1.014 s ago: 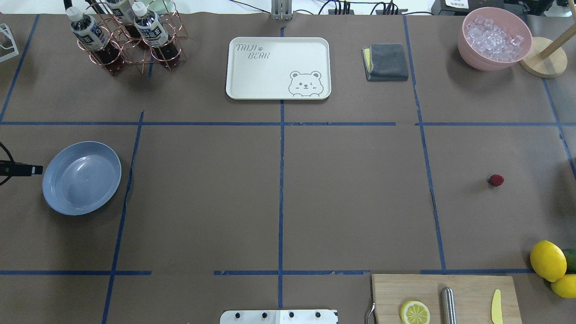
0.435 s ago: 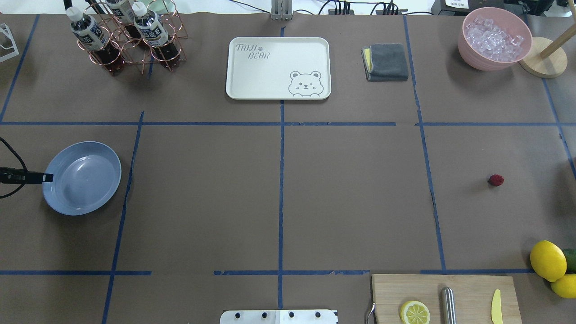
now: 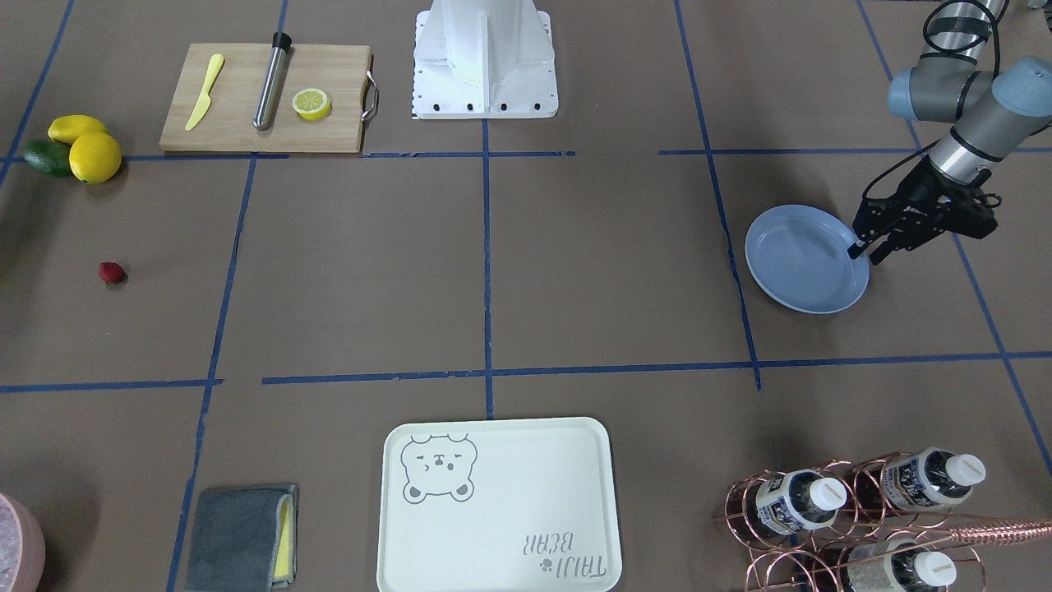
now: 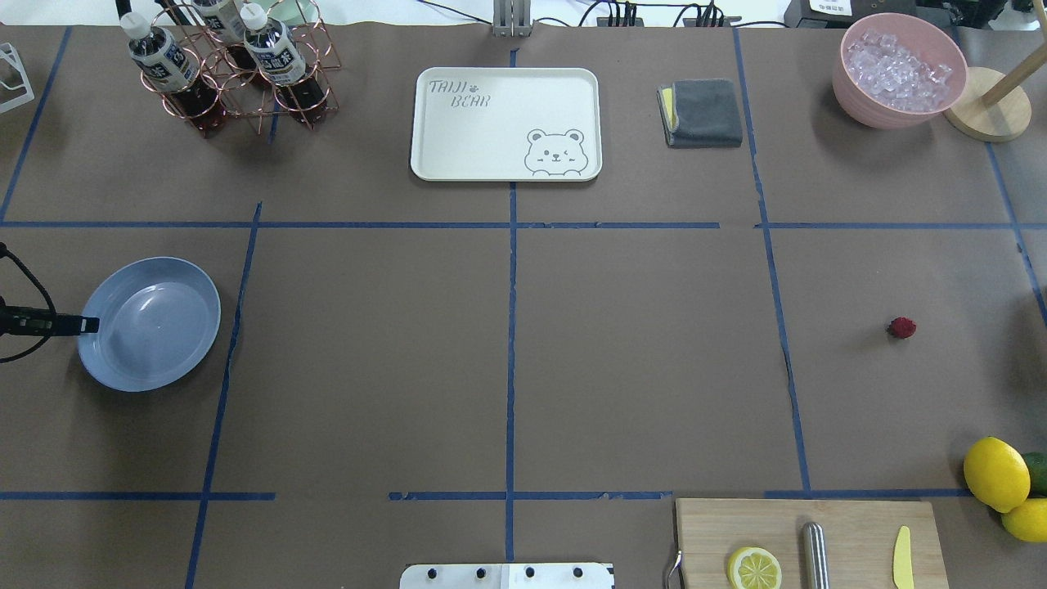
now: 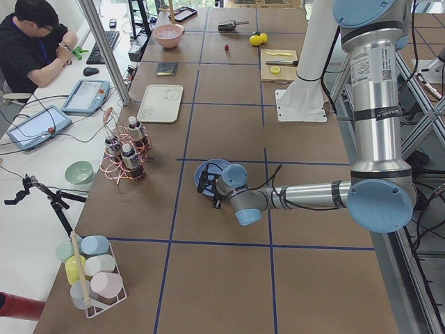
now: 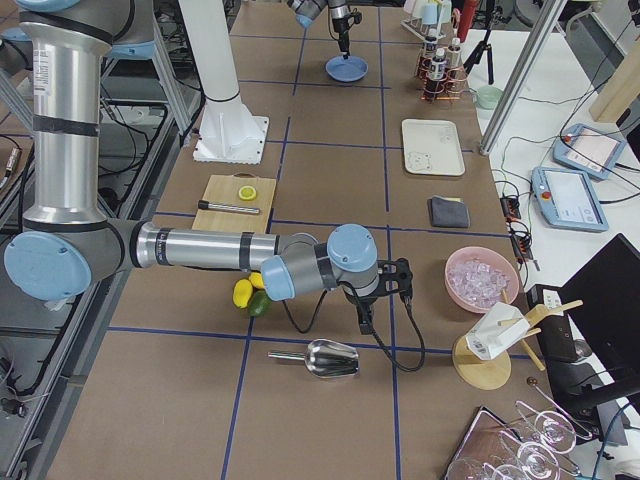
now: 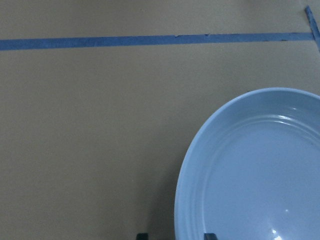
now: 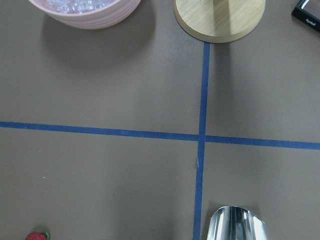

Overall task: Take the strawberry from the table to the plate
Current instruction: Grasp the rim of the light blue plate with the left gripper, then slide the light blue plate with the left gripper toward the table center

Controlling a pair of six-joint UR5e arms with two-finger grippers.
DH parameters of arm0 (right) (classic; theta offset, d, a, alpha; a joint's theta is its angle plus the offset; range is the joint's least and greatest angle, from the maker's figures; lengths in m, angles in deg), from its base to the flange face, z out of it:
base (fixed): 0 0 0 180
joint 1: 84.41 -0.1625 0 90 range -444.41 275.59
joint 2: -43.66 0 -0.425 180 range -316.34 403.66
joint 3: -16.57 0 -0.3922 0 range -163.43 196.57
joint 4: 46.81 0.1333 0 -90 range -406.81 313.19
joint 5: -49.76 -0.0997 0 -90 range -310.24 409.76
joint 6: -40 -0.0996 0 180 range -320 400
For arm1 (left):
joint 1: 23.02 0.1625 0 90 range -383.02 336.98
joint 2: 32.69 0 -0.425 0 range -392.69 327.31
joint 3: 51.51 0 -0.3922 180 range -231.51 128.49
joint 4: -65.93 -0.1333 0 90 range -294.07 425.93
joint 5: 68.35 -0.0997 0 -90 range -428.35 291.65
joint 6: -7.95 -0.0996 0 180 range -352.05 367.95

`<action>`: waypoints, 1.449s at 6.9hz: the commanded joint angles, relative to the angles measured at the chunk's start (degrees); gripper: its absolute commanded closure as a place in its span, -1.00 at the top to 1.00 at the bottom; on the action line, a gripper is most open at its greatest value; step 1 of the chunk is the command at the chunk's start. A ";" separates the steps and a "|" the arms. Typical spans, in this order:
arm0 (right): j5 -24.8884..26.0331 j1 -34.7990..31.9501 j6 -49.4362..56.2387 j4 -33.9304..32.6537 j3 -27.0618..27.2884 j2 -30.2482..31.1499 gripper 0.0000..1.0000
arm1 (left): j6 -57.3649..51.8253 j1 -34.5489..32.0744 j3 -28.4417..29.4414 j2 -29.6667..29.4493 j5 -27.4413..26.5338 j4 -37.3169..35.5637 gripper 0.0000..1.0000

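The strawberry [image 4: 901, 328] is a small dark-red berry lying alone on the brown table [image 4: 638, 343], right of centre; it also shows as the strawberry [image 3: 112, 272] and at the bottom edge as the strawberry [image 8: 36, 236]. The light-blue plate [image 4: 155, 327] sits at the far left, with nothing in it. My left gripper [image 4: 90, 325] is low at the plate's outer rim, open. In the wrist view its fingertips [image 7: 142, 235] stand on either side of the plate [image 7: 260, 170] rim. My right gripper [image 6: 363, 318] hangs near the lemons; it is open.
A cream bear tray [image 4: 505, 123], a wire bottle rack [image 4: 229, 65], a grey cloth [image 4: 702, 112] and a pink bowl of ice [image 4: 898, 69] line the far side. Lemons [image 4: 995, 473], a cutting board [image 4: 851, 523] and a metal scoop [image 6: 330, 358] are on the right. A person [image 5: 35, 42] sits beyond the table.
My left gripper has moved down a little at the plate's rim. The strawberry and plate have not moved.
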 commanded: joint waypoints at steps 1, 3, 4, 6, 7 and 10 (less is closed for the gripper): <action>0.00 0.00 0.00 0.07 -0.10 0.00 1.00 | 1.29 0.09 -0.02 -0.25 0.02 0.07 -0.93; 0.00 0.00 0.00 -0.02 -0.10 0.00 1.00 | 1.73 0.18 -1.33 -0.52 0.63 0.94 -1.00; -0.09 0.00 0.00 -0.02 -0.18 0.00 1.00 | 1.82 0.18 -5.60 -0.60 0.81 -0.97 -1.00; -0.09 0.00 0.00 -0.02 -0.18 0.09 1.00 | 9.34 0.35 -14.92 -7.24 3.53 -15.75 -1.00; -0.17 0.00 0.00 -0.02 -0.10 0.35 1.00 | 13.04 2.79 -15.75 -13.46 3.19 -21.58 -1.00; -0.17 0.00 0.00 0.07 -0.10 0.44 1.00 | 19.47 13.50 -14.71 -32.28 -5.05 -40.66 -1.00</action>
